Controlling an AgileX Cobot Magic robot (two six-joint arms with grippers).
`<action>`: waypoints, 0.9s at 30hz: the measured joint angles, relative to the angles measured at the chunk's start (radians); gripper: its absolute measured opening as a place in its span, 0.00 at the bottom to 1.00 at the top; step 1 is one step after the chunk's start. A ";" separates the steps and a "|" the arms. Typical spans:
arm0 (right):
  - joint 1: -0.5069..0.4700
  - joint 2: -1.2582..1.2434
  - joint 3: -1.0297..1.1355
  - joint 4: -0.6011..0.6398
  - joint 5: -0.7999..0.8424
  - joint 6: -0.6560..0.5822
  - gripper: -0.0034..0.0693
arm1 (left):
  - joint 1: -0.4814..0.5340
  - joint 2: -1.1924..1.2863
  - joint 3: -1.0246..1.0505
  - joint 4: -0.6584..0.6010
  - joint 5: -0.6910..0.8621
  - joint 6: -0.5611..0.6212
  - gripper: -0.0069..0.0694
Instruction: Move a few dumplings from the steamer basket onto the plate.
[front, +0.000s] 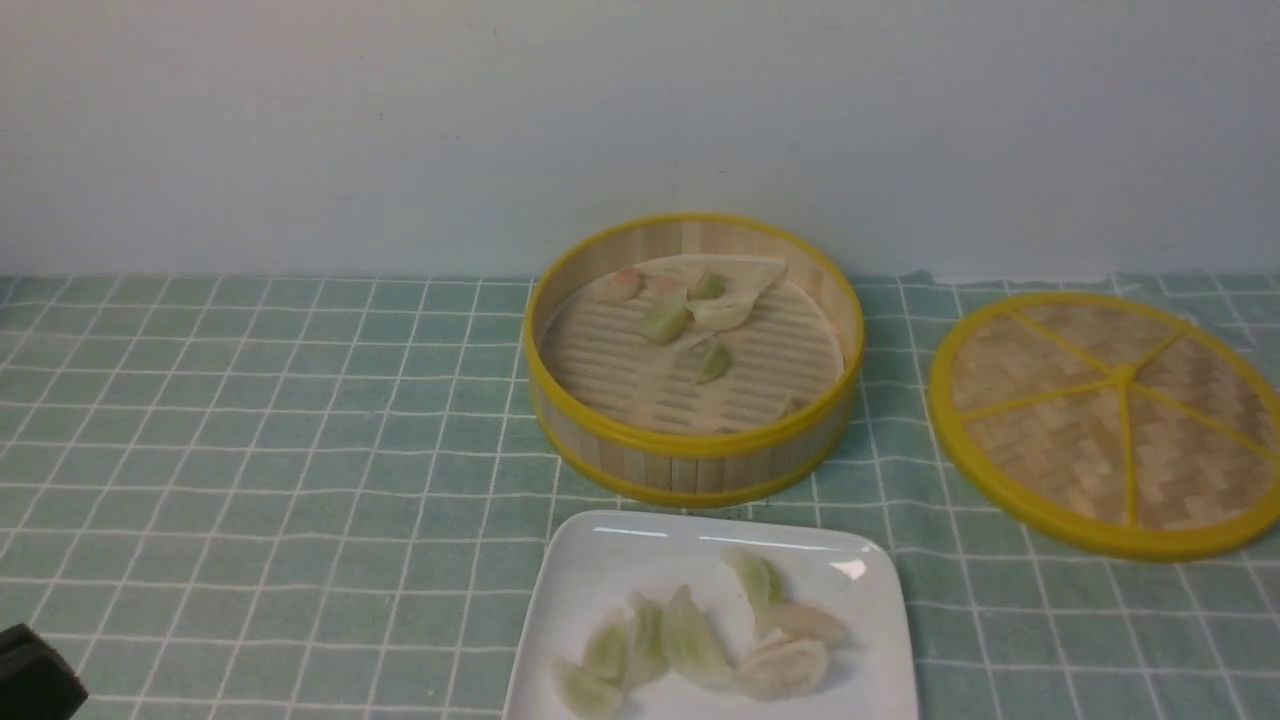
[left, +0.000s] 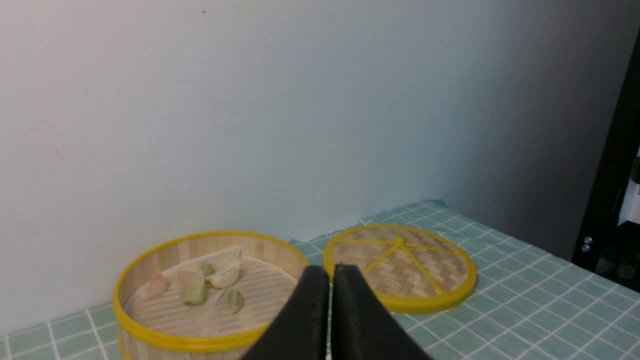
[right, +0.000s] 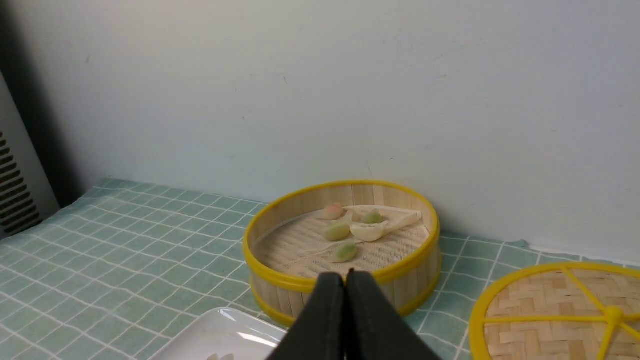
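**Both end effectors closed and empty; dumplings split between basket and plate**

The left end effector has its black jaws pressed together with nothing between them. It is raised above the table and aimed toward the back wall. The right end effector is likewise closed on nothing and points at the steamer basket from the near side, clear of it.

About five dumplings lie on the basket's slatted floor, toward its far side. Several more dumplings sit in a cluster on the plate, just in front of the basket. The lid lies flat to the basket's right.

Only the front view shows most of the plate; the right wrist view catches just one corner of it. In the front view the arms are barely visible, with a black block at the lower left edge.
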 joint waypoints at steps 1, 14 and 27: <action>0.000 0.000 0.000 0.000 0.000 0.000 0.03 | 0.000 -0.008 0.000 0.001 0.001 0.001 0.08; 0.000 0.000 0.000 -0.001 0.000 -0.007 0.03 | 0.017 -0.020 0.061 0.339 -0.139 -0.114 0.08; 0.000 0.000 0.000 -0.001 0.000 -0.008 0.03 | 0.227 -0.075 0.443 0.824 -0.204 -0.656 0.08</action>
